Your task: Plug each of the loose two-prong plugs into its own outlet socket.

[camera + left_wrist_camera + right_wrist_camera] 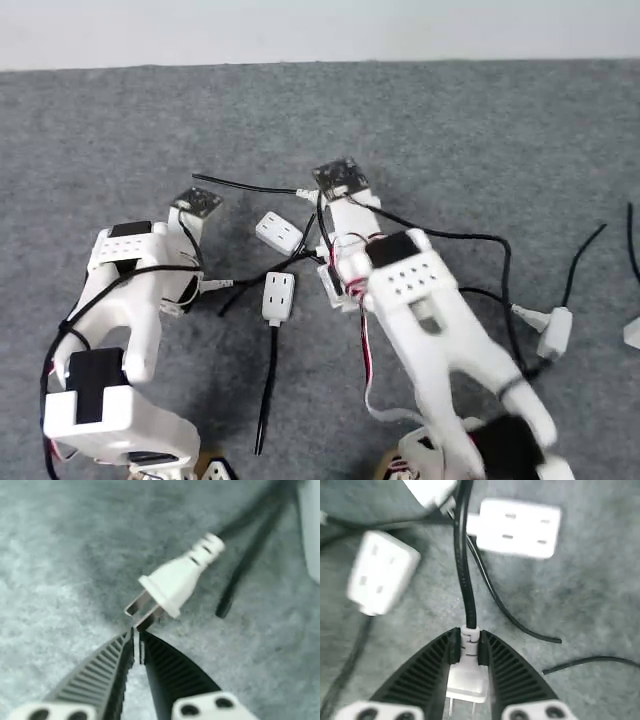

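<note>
A white two-prong plug (175,582) lies on the grey carpet with its prongs toward my left gripper (136,636). That gripper is shut, its tips right at the prongs and nothing between its fingers. My right gripper (466,642) is shut on another white plug (465,677), whose prongs face the camera and whose black cable (464,570) runs away from it. Beyond it lie two white outlet sockets (515,527) (380,572). From above, these sockets (279,232) (278,296) sit between the two arms, and the left plug (212,285) lies beside the left arm.
Black cables (270,385) cross the carpet between and around the arms. Another white plug piece on a cable (553,332) lies to the right, and a white piece (632,333) sits at the right edge. A loose cable end (592,661) lies near the right gripper.
</note>
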